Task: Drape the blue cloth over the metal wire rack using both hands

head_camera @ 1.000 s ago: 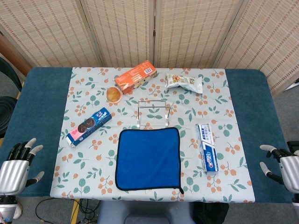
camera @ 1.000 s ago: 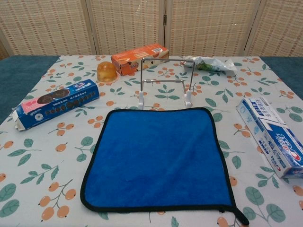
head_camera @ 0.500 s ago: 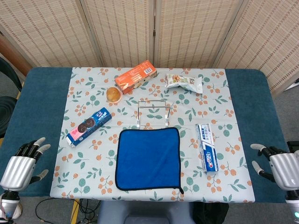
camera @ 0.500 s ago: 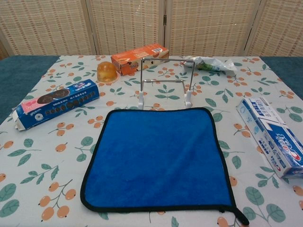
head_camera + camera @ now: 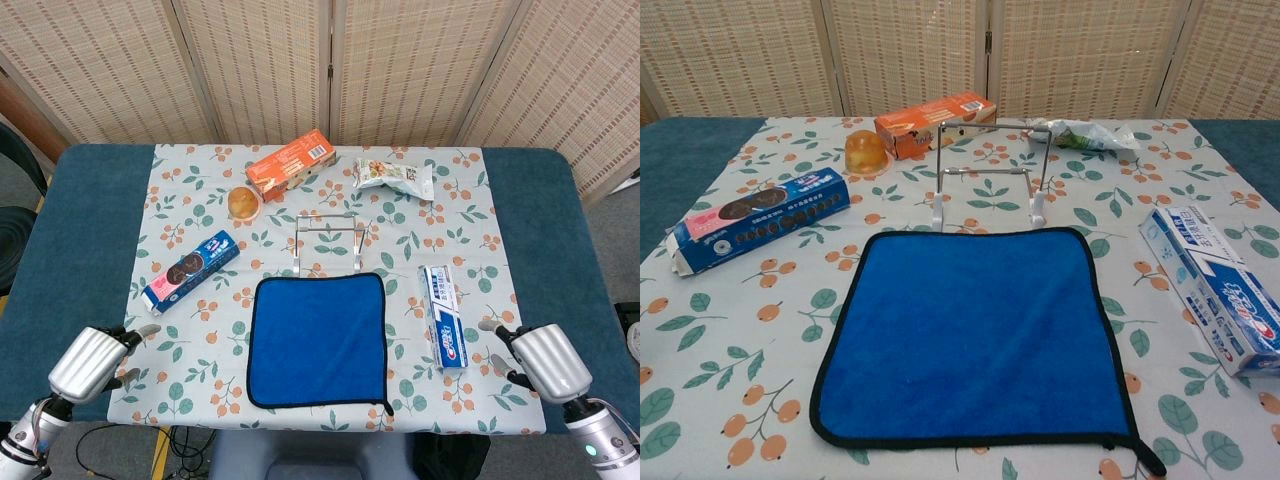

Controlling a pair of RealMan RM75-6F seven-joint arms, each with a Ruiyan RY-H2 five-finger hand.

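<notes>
In the head view, the blue cloth point(image 5: 318, 340) lies flat just below the middle of the frame on the flowered tablecloth point(image 5: 470, 260), its upper edge just beside the feet of the wire rack point(image 5: 328, 243), which stands upright at the centre. The left hand point(image 5: 92, 360) sits at the lower left and the right hand point(image 5: 545, 360) at the lower right, each over a lower corner of the tablecloth, well apart from the cloth; both hold nothing, with fingers slightly spread. Right of the cloth lies a toothpaste box point(image 5: 443, 315), left of it a cookie box point(image 5: 190, 271). In the chest view, the cloth point(image 5: 975, 335) fills the lower centre, and the rack point(image 5: 990, 172) stands right behind it. An orange box point(image 5: 935, 124), a small yellow cup point(image 5: 865, 152) and a snack bag point(image 5: 1088, 134) lie across the upper part; neither hand shows here.
</notes>
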